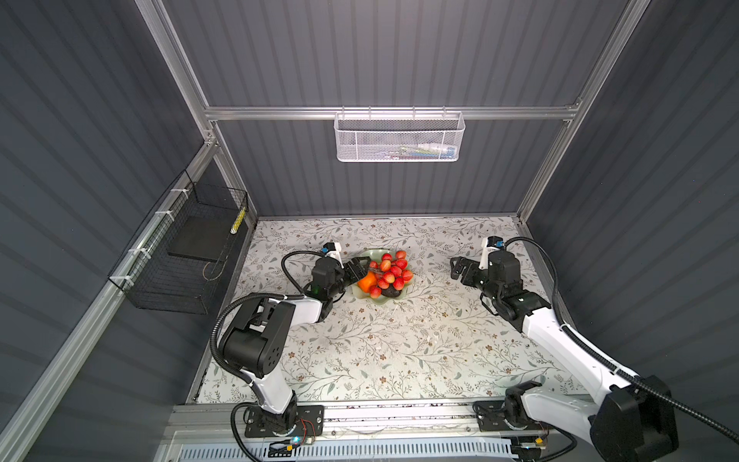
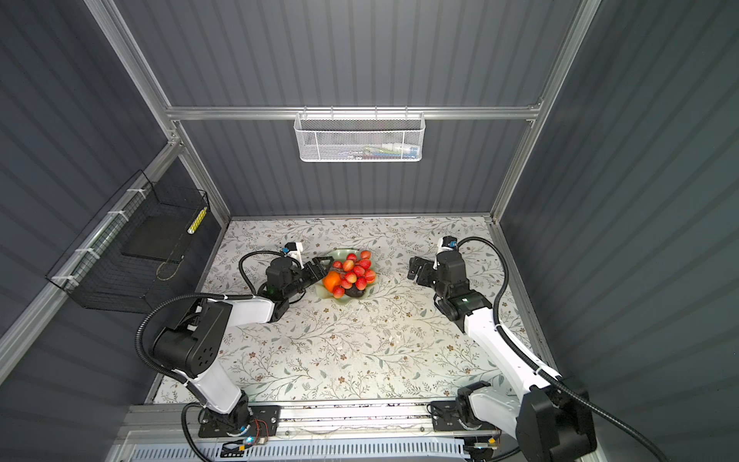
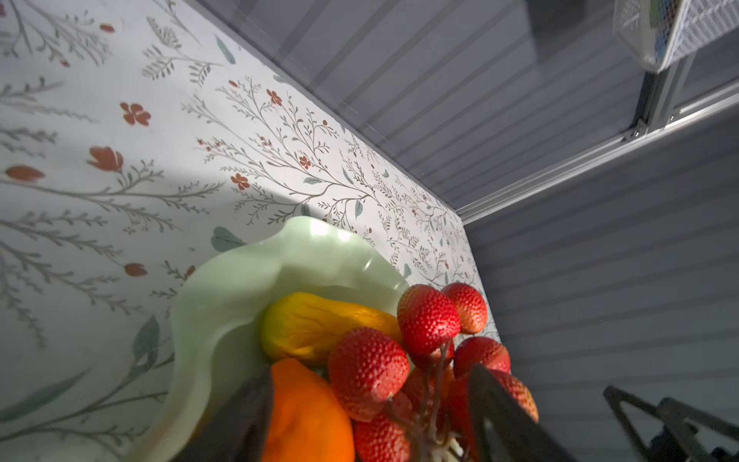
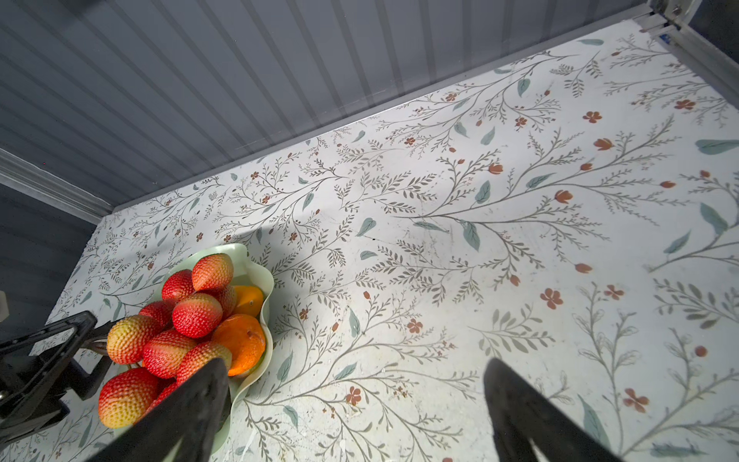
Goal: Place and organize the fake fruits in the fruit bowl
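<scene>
Our left gripper [image 3: 370,374] fingers [image 3: 248,416], spread, flank the brown-stemmed red berry bunch [image 3: 428,320] — we'd retreat straight, sparing the mint-green scalloped bowl [image 3: 224,288]; right gripper [image 4: 356,362] spread.

Surface: we see a pale floral-printed tabletop [image 1: 380,352].
On it: we find a mint-green, wavy-rimmed glossy bowl [image 1: 370,254], toward twelve o'clock from centre.

Nothing readable is showing anywhere: no text, label, brand or number. Items [image 1: 424,151] lying in the white basket [image 1: 399,138] are appearing too blurred.
</scene>
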Robot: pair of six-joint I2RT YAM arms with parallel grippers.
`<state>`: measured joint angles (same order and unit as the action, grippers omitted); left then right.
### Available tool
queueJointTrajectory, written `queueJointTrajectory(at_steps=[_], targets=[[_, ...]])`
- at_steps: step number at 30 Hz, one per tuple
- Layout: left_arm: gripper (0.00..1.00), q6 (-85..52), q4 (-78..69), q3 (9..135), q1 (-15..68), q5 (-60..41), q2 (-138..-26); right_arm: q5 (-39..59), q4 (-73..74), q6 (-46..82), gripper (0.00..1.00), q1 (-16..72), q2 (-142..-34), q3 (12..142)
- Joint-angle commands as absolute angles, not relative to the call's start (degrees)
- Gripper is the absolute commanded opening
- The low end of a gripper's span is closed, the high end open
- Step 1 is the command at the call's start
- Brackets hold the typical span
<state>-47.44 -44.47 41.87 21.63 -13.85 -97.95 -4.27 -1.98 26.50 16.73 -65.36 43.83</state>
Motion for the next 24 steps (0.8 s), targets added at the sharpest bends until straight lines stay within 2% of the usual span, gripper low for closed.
queueJointTrajectory(at_steps=[1,4,7,10,15,17,19,24], targets=[[1.0,-44.7,-41.1,42.8,21.2,-12.8,-93.7,-4.2,-3.5,25.5,0.99,16.2,-64.5,44.9],[1.0,-40.6,-37.1,43.3,20.9,-9.9,-89.4,-5.0,-3.9,23.9,0.99,15.8,-62.4,44.8],[1.0,-32.4,-28.1,44.6,20.9,-2.8,-82.5,-6.8,-1.2,20.2,0.99,15.5,-60.1,42.5],[1.0,-21.9,-21.7,43.7,20.9,8.3,-74.8,-10.3,3.0,16.7,0.99,14.5,-56.5,38.5],[1.0,-2.1,-28.6,30.8,20.9,29.3,-64.8,-17.0,11.0,10.9,0.99,11.1,-53.2,30.1],[1.0,5.1,-35.4,24.7,20.8,33.4,-64.5,-18.6,15.9,9.2,0.99,9.2,-53.9,26.3],[1.0,5.6,-41.3,20.1,20.3,37.6,-66.4,-19.4,21.5,8.2,0.99,7.3,-55.6,22.8],[1.0,1.4,-51.7,15.3,13.5,31.9,-77.3,-17.1,41.9,4.6,0.99,2.2,-65.9,16.0]])
